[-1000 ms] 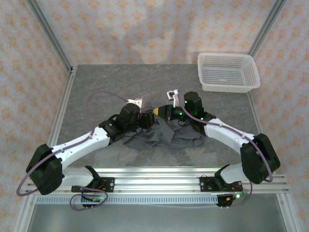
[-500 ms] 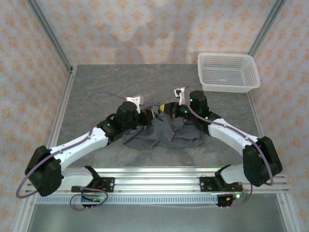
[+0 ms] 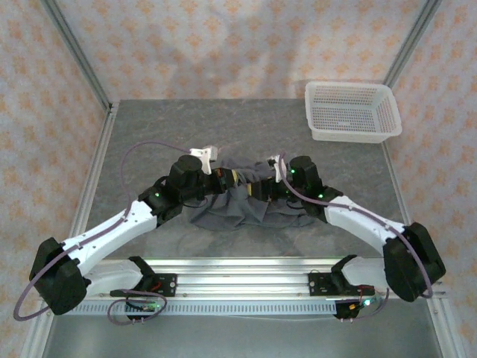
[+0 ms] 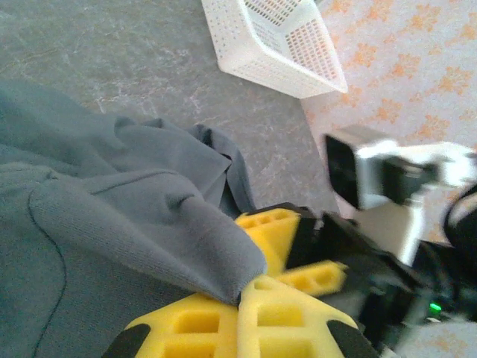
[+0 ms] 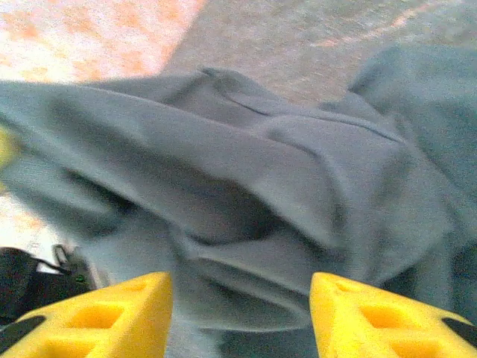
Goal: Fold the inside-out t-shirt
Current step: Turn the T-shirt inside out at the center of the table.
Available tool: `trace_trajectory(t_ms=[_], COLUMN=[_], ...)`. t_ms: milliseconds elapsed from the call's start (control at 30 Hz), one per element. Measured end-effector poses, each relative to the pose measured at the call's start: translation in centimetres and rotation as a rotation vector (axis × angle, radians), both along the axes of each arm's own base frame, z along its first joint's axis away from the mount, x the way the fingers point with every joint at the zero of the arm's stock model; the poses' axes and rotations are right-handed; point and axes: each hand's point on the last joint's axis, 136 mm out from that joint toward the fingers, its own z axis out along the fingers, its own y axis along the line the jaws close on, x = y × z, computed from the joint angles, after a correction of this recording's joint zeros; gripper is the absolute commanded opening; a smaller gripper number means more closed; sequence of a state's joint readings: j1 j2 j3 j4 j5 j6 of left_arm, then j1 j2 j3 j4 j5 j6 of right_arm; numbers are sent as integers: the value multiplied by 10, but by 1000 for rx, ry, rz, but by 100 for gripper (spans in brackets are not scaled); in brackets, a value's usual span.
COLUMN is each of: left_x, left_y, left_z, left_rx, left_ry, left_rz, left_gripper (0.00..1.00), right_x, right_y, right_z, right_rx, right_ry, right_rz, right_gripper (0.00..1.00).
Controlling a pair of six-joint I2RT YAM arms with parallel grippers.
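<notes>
The left wrist has risen and the right has come down since the earlier frame, the left gripper (image 3: 226, 177) having closed while the right gripper (image 3: 257, 188) has let go and opened. From the top camera, the inside-out t-shirt (image 3: 238, 215) lies bunched on the tabletop (image 3: 149, 134), midway between the left and right edges and nearer the near edge. Its far edge is gathered up between the two grippers. The white basket (image 3: 350, 112) sits well apart at the far right corner.

At the left wrist, the yellow fingers (image 4: 201, 324) are pressed together on a fold of grey cloth, so this arm now has the shirt.

At the right wrist, the fingers (image 5: 112, 309) stand well apart, with crumpled cloth lying ahead of them and nothing clamped.

This reads as a handover. The left arm anchors one point, and the right is free to seek a second grip. Spreading the shirt flat comes first, so folding has hardly begun.
</notes>
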State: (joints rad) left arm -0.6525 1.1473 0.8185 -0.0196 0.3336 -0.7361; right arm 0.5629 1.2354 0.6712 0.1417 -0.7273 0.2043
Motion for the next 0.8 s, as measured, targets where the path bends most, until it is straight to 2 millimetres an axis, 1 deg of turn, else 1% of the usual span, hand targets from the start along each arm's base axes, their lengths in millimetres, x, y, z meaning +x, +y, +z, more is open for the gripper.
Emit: trace_trajectory(t_ms=[67,100,200,233,267,300,333,367,400,433,500,533,567,633,733,800], left_x=[0,0,1,1,2,3,4,5,7,8,12,13,12,12,12,10], left_y=[0,0,-1,-1,-2,-2,0,1,5,11,28,35,42,49,50,47], left_z=[0,0,5,8,13,18,25,33,44,56,83,90,92,89,88,88], left_rx=[1,1,-6,-10,-14,-18,-22,-29,-39,-51,-82,-90,-92,-84,-85,-91], left_ry=[1,1,-7,-11,-16,-22,-29,-38,-53,-71,-115,-123,-119,-101,-94,-89], left_rz=[0,0,0,0,0,1,5,9,21,33,73,88,97,109,103,86], left_gripper=[0,0,0,0,0,0,0,0,0,0,0,0,0,0,0,0], right_x=[-3,-3,1,4,8,13,17,22,24,25,22,21,20,20,15,10], right_y=[6,10,21,24,26,27,26,22,18,14,5,3,3,3,-3,-5], right_z=[9,11,1,-4,-10,-18,-25,-37,-48,-59,-81,-85,-84,-77,-64,-47], right_rx=[14,10,-44,-64,-90,-119,-147,-186,-219,-249,-300,-305,-298,-279,-268,-252], right_ry=[-38,-50,-62,-60,-59,-58,-60,-55,-49,-42,-22,-20,-29,-54,-91,-138], right_rz=[5,0,-29,-40,-54,-74,-91,-117,-136,-149,-165,-167,-168,-173,-172,-152], right_gripper=[60,60,59,56,48,38,29,23,20,20,21,21,23,29,42,51])
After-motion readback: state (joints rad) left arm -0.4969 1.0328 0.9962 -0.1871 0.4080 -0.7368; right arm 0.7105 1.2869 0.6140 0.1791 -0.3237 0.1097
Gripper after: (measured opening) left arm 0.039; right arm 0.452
